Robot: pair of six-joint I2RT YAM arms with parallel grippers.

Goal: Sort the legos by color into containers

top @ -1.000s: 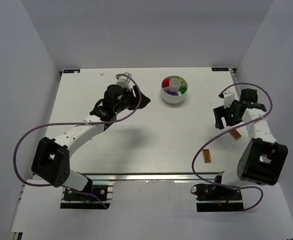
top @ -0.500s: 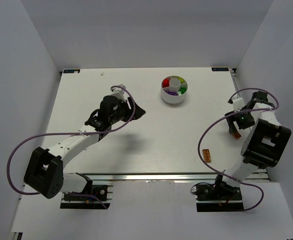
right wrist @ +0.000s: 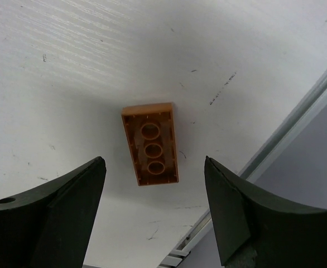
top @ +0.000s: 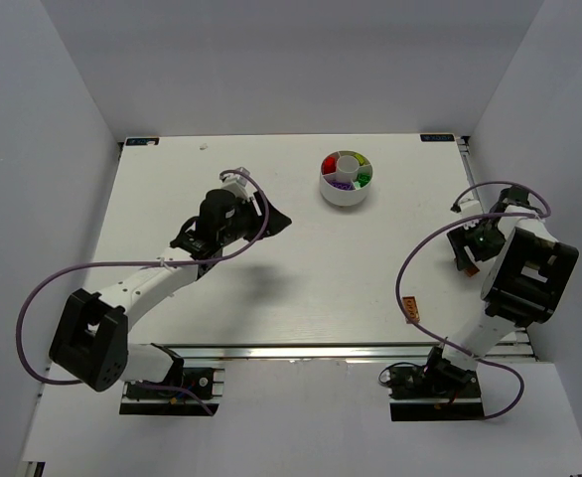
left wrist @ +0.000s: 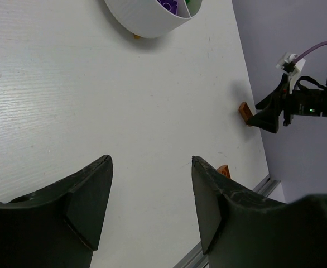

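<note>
The round white dish [top: 347, 179] stands at the back centre, with red, purple, green and yellow-green bricks in its wedges; its wall also shows in the left wrist view [left wrist: 147, 19]. One orange brick [right wrist: 150, 151] lies studs down on the table, just ahead of my open right gripper [right wrist: 153, 164] and in line with the gap between its jaws, near the right edge. A second orange brick [top: 411, 309] lies near the front edge. My left gripper [top: 276, 221] is open and empty above the table, left of the dish.
The table's right edge rail [right wrist: 297, 117] runs close beside the orange brick. A small orange bit [left wrist: 136, 37] shows at the dish's base. Grey walls enclose the table on three sides. Purple cables loop from both arms.
My right arm has swung out to the right edge and its gripper has come down over the orange brick. My left gripper has drawn back a little from the dish.
</note>
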